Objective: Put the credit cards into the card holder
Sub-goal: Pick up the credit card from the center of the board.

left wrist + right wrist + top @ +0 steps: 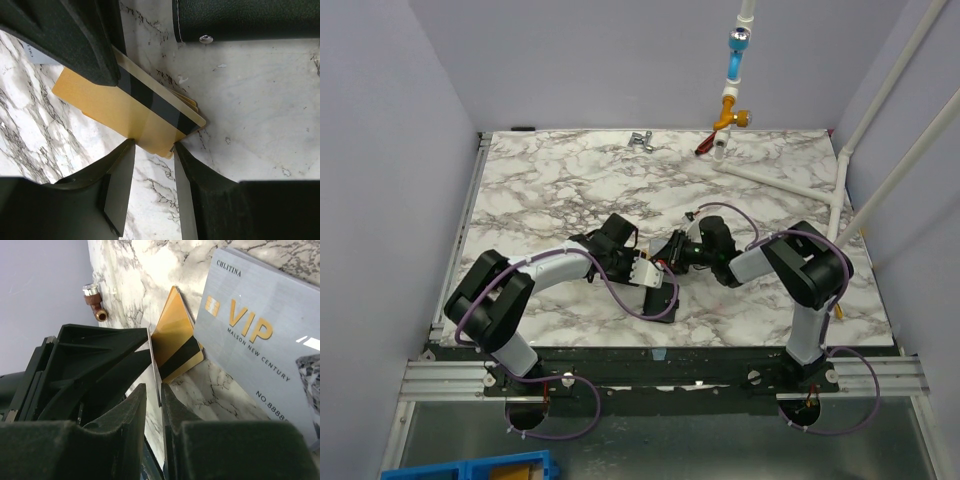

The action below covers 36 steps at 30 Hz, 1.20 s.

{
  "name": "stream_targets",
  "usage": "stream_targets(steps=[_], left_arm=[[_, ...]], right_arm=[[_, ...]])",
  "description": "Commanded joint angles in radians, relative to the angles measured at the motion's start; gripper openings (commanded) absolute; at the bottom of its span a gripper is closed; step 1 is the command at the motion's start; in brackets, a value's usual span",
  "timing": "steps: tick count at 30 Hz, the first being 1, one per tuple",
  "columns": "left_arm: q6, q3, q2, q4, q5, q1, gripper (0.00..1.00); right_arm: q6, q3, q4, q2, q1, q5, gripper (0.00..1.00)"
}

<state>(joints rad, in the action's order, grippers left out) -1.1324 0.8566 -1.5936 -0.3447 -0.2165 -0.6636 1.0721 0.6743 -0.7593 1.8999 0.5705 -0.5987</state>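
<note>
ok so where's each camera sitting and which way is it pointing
top external: above and behind the bases, looking down on the marble table; both arms, left gripper, right gripper show
left wrist: on the left arm, looking past its fingers at the gold card
right wrist: on the right arm, looking past its fingers at the grey card
shared: both wrist views show the gold card

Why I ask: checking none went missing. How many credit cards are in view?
2. A gold card pinched in the right tool, and a grey VIP card just beside it. Others could hide under them.
</note>
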Motion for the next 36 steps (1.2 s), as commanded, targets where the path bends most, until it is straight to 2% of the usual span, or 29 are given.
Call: stream_targets(steps=[1, 6, 8, 10, 12, 14, 15, 19, 21, 27, 31, 36], left_arm=[[0.03, 0.032, -0.008, -0.069, -0.045, -0.013, 0.39], [0.126, 0.107, 0.022, -0.156, -0.084, -0.012, 0.43], [0.177, 0.139, 0.041, -0.206, -0.104, -0.001, 0.5], [0.228, 0.172, 0.066, -0.255, -0.141, 0.022, 0.57], [0.271, 0.221, 0.08, -0.334, -0.195, 0.056, 0.72], [0.312, 0.286, 0.077, -0.425, -0.27, 0.105, 0.96], [0.329, 0.323, 0.072, -0.469, -0.322, 0.133, 0.98], [0.383, 0.452, 0.013, -0.653, -0.481, 0.229, 0.98], [0.402, 0.487, -0.003, -0.693, -0.561, 0.262, 0.99], [0.48, 0.486, 0.004, -0.674, -0.722, 0.289, 0.98], [0.548, 0.461, 0.01, -0.627, -0.798, 0.293, 0.87], [0.597, 0.428, 0.026, -0.573, -0.85, 0.295, 0.77]], right_arm=[[-0.033, 0.044, 0.042, 0.025, 0.016, 0.029, 0.19], [-0.063, 0.054, 0.08, 0.006, 0.03, 0.065, 0.05], [-0.087, 0.054, 0.117, -0.016, 0.03, 0.08, 0.01], [-0.118, 0.051, 0.157, -0.043, 0.031, 0.094, 0.01], [-0.157, 0.051, 0.2, -0.074, 0.03, 0.105, 0.01], [-0.195, 0.047, 0.238, -0.105, 0.031, 0.114, 0.01], [-0.212, 0.044, 0.246, -0.124, 0.03, 0.112, 0.01], [-0.261, 0.033, 0.239, -0.183, 0.03, 0.056, 0.01], [-0.28, 0.025, 0.228, -0.21, 0.031, 0.02, 0.01], [-0.344, 0.006, 0.218, -0.338, 0.031, -0.055, 0.01], [-0.408, 0.039, 0.293, -0.403, 0.031, -0.096, 0.01], [-0.429, 0.091, 0.339, -0.41, 0.031, -0.167, 0.01]])
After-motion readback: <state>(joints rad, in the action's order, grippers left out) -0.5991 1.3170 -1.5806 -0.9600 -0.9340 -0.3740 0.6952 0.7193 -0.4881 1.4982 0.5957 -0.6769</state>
